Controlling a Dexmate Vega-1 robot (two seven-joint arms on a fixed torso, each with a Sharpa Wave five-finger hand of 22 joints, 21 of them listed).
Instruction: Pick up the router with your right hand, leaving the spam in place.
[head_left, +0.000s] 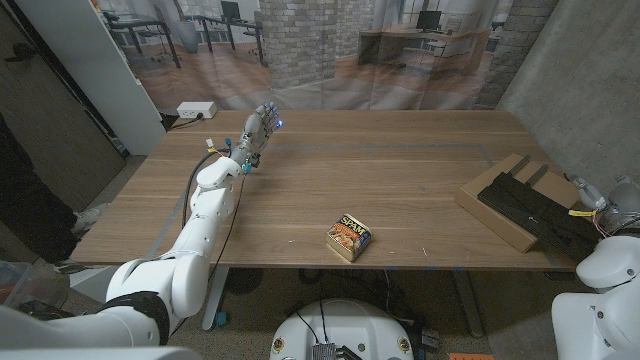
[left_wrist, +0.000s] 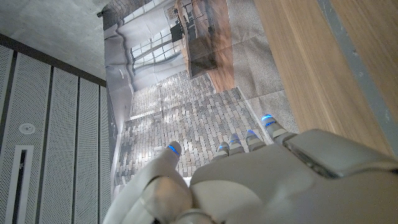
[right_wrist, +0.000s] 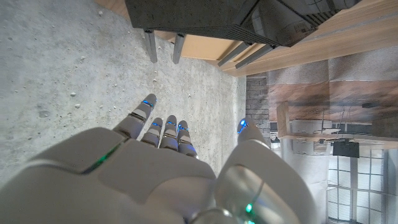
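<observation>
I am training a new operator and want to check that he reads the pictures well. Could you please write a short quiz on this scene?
1. True or false: the right hand holds the router.
2. Where is the spam?
A. near the front edge of the table, about the middle
B. at the far edge, beside the left hand
C. on top of the router
3. Fill in: the left hand is at the table's far ___ side (left or right).

Key: 1 false, the hand is open and apart from the router; 2 A; 3 left.
</observation>
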